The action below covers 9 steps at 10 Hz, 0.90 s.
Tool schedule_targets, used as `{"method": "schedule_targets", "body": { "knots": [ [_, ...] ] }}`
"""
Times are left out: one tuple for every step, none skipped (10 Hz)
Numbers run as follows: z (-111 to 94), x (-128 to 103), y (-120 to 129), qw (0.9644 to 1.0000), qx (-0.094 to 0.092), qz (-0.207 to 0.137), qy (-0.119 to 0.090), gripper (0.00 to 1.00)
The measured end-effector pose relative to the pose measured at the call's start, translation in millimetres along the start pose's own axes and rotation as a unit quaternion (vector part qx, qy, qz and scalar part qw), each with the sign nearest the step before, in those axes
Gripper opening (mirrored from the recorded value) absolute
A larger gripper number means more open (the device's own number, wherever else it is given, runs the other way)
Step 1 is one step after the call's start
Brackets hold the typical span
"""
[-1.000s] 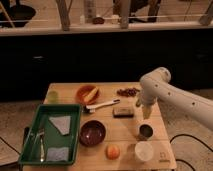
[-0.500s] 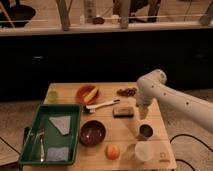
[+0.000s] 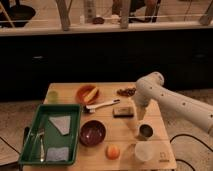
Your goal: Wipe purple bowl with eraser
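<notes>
While the things on the tabletop [image 3: 107, 122] lie just as they did a second ago, the white arm [image 3: 175, 102] has shifted a little to the left and lower. Its end effector [image 3: 141, 115] now hangs just right of the eraser [image 3: 122, 111] and above the small metal cup [image 3: 145, 131]. Its fingers are spread and hold nothing. The eraser rests flat near the middle of the tabletop, apart from the end effector, with the white-handled brush [image 3: 102, 105] just to its left.

The purple bowl [image 3: 92, 132] stands upright nearer the front edge, left of the eraser and touching or nearly touching the right wall of the green tray [image 3: 75, 107] — which of the two I cannot tell. Grey cloths and what look like utensils lie in the tray. An orange bowl [image 3: 86, 93] with yellow contents sits toward the back, a dark heap [image 3: 126, 91] to its right, a pale green thing [image 3: 52, 96] at the back left corner. At the front, an orange fruit [image 3: 113, 151] and a white cup [image 3: 143, 151] sit side by side, the cup below the metal cup.

The tabletop is light wood with slat lines. Behind it runs a dark, low wall — above that a pale ledge with upright posts. The floor [image 3: 15, 117] is speckled grey, and a dark cable [image 3: 181, 160] trails at the lower right.
</notes>
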Motion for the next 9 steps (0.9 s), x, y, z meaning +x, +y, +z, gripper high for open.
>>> {"method": "schedule_targets", "body": {
  "knots": [
    [5, -4, -2, 1.0000, -0.001, -0.003, -0.005, 0.80],
    [7, -5, -3, 1.0000, -0.002, -0.003, -0.006, 0.80],
    [10, -6, -2, 0.9999, -0.003, -0.004, -0.009, 0.80],
    [12, -8, -3, 0.9999, -0.005, -0.007, -0.013, 0.80],
    [14, -10, -3, 0.9998, -0.006, -0.008, -0.015, 0.80],
    [15, -13, -3, 0.9997, -0.007, -0.011, -0.019, 0.80],
    [17, -15, -4, 0.9996, -0.008, -0.013, -0.022, 0.80],
    [18, -17, -4, 0.9995, -0.009, -0.015, -0.024, 0.80],
    [19, -18, -3, 0.9994, -0.010, -0.016, -0.028, 0.80]
  ]
}}
